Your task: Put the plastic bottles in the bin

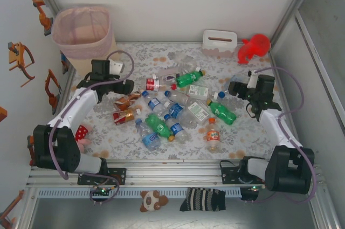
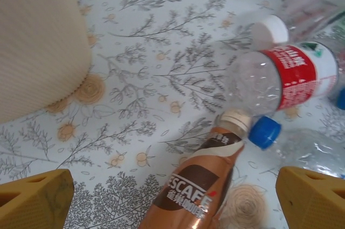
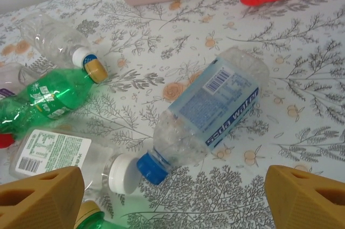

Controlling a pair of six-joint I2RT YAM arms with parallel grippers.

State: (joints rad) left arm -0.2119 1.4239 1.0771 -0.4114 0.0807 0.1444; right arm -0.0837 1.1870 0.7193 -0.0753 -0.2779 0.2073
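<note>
While both arms reach out over the flower-patterned worktop (image 1: 124, 141), the bottles (image 1: 172, 111) lie on their sides, scattered across its middle. The bin (image 1: 89, 46), beige with a pink liner, stands at the far left corner.

Left hand (image 2: 172, 202): fingers wide apart, holding nothing. A brown coffee bottle (image 2: 199, 186) lies between them in the wrist view, its cap beside the blue cap of a clear bottle. A red-labelled clear bottle (image 2: 285, 75) lies just beyond. The bin wall is near, on the left.

Right hand (image 3: 175, 199): fingers wide apart, holding nothing. A clear blue-labelled bottle (image 3: 210, 113) with a blue cap lies ahead, touching neither finger. A green bottle (image 3: 43, 102) lies to its left.

A white tissue box (image 1: 219, 42) and a red toy (image 1: 254, 47) sit at the far edge.
</note>
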